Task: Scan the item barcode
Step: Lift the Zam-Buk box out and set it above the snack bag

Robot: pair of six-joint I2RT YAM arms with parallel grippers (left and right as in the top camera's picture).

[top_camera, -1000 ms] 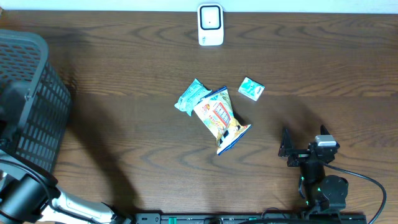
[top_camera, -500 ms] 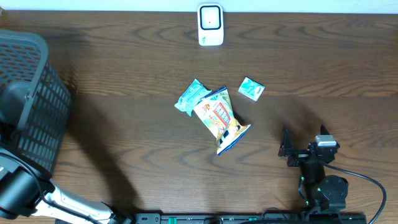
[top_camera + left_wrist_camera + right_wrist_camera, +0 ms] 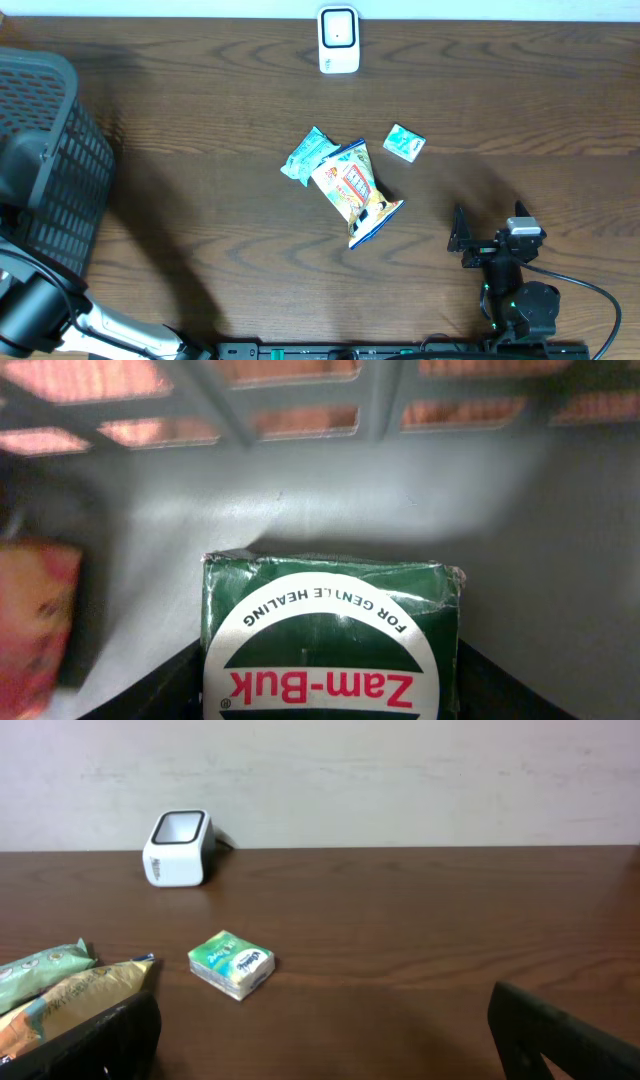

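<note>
In the left wrist view a green box marked Zam-Buk (image 3: 330,610) lies on the grey floor of the basket (image 3: 300,490). My left gripper (image 3: 330,695) has a dark finger pressed against each side of the box. Seen from overhead, the left arm (image 3: 43,306) reaches into the basket (image 3: 70,130) and hides its gripper. The white scanner (image 3: 339,40) stands at the table's far edge, also visible as the scanner (image 3: 177,848). My right gripper (image 3: 488,228) rests near the front right, wide open and empty; the right gripper (image 3: 325,1030) points toward the far edge, right of the scanner.
A yellow snack bag (image 3: 355,192), a teal packet (image 3: 308,155) and a small tissue pack (image 3: 404,143) lie mid-table. The tissue pack (image 3: 231,963) is ahead and left of the right gripper. A red item (image 3: 35,620) lies left of the box.
The left arm has shifted slightly over the basket. The items on the table and the right arm have not moved.
</note>
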